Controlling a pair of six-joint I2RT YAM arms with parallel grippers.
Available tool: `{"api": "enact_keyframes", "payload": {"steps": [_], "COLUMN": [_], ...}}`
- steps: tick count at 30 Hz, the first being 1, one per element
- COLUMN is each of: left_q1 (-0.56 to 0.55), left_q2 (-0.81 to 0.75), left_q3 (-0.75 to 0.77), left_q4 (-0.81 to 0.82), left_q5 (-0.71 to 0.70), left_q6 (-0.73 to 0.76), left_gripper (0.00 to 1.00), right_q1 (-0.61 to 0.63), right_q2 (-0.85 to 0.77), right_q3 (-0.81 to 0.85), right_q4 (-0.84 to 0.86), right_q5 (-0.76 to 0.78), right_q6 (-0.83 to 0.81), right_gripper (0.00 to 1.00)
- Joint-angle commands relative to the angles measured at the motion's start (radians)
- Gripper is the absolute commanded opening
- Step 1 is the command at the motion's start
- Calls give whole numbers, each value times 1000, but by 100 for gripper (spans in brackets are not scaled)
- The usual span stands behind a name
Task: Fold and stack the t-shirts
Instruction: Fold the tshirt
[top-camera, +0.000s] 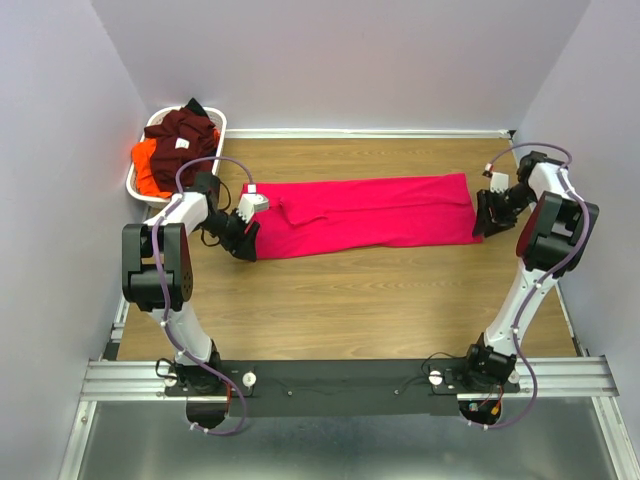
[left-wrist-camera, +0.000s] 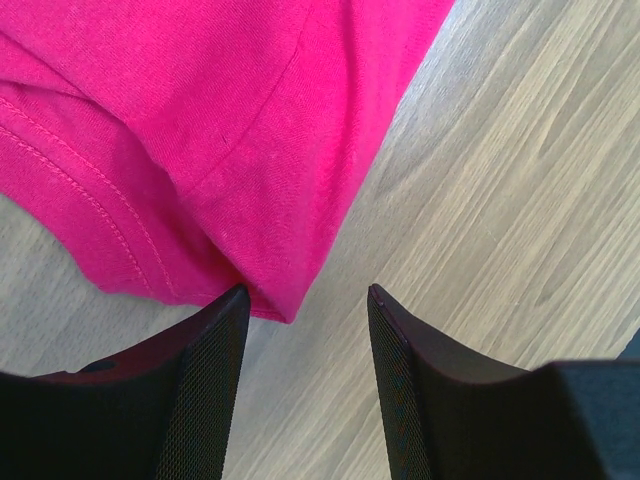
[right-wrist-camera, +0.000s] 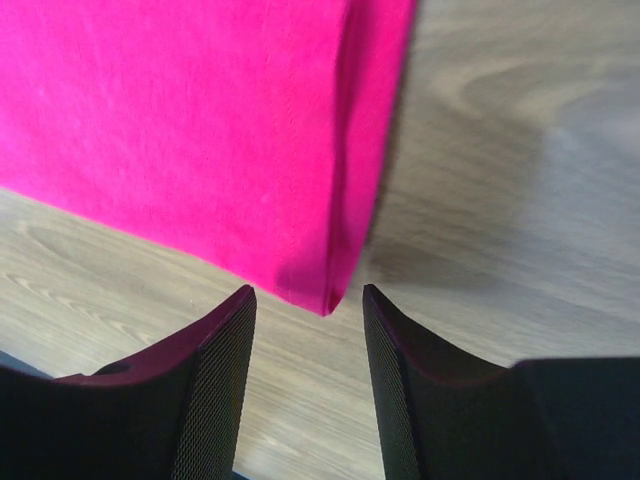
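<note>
Both hands (left-wrist-camera: 308, 292) (right-wrist-camera: 308, 290) agape, perhaps touching t-shirt (top-camera: 370, 215) corners.

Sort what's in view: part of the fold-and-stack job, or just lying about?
Job: bright pinkish-red cloth t-shirt, laid out; dark maroon cloth tee; orange cloth tee.
Lying about: white oval basket holding the last two; light wooden tabletop.

A spread t-shirt (top-camera: 370, 213) is lying flat on the table (top-camera: 350, 310), running from 9 to 3 o'clock. The left gripper (top-camera: 245, 242) is sitting at its 9 o'clock end, the right gripper (top-camera: 487, 215) at its 3 o'clock end. A basket (top-camera: 222, 128) is standing at 10 o'clock, holding heaped t-shirts (top-camera: 185, 140)
</note>
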Motion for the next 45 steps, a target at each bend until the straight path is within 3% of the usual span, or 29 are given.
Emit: {"api": "enact_keyframes", "payload": {"steps": [1,8,15,22,26,31,37,45], "left_q1": [2,2,2,2,2,10,37,61], "left_q2": [13,27,40,39,40,53,79,63], "left_q3": [-4,10,15,16,37,80,130,79], "left_q4": [9,11,8,-8,-23,-40,-89,-114], "left_q5": [39,40,37,36,36,8,-27,-92], "left_q6": [17,14,12,24,28,11,6,28], "left_gripper": [59,58,57,42,23,0,0,0], "right_q1": [-7,-5,-5,-7,-7,-7,-5,-7], "right_q2": [48,82,85,66,65,66,65,34], "right_q3": [55,97,89,78,91,104,117,72], "right_q4": [10,6,6,3,1,1,4,9], "right_q5": [-28,-58,-63,-40,-17,23,90,146], "right_q6": [51,85,83,71,70,53,28,-32], "right_gripper": [55,49,30,12,1,1,1,0]}}
